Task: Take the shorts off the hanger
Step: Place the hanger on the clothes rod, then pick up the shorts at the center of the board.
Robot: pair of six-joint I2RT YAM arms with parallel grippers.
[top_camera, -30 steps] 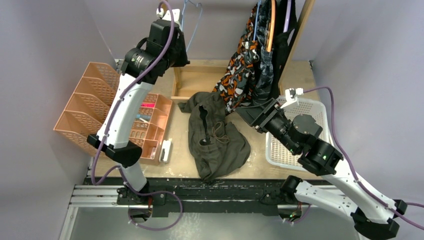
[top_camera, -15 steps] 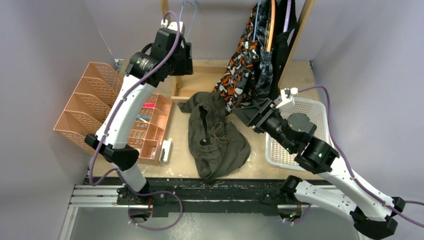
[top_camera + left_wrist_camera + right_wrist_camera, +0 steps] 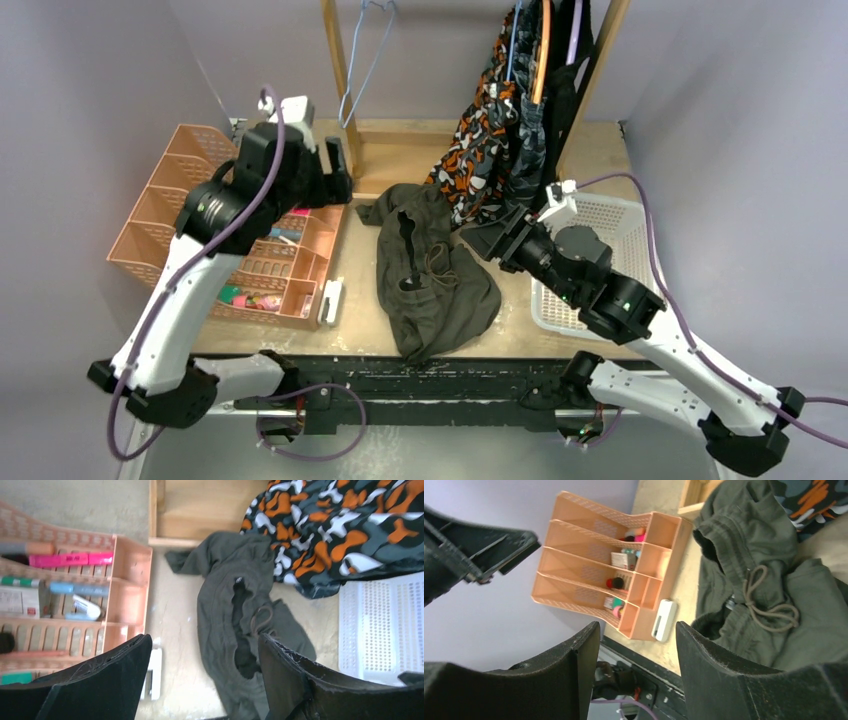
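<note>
Tabletop: shorts seemingly beside right claw

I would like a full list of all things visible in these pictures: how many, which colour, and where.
olive shorts: one, olive green, lying on the table, centre
orange camouflage shorts: one, orange-black-white, hanging on the wooden rack
grey-blue camouflage shorts: one, dark, hanging beside them
black shorts: one, black, hanging furthest right
empty hanger: one, light blue, rack's left
organiser: one, peach, table's left
basket: one, white, table's right
small white object: one, beside the organiser
left gripper: black, open
right gripper: black, open
</note>
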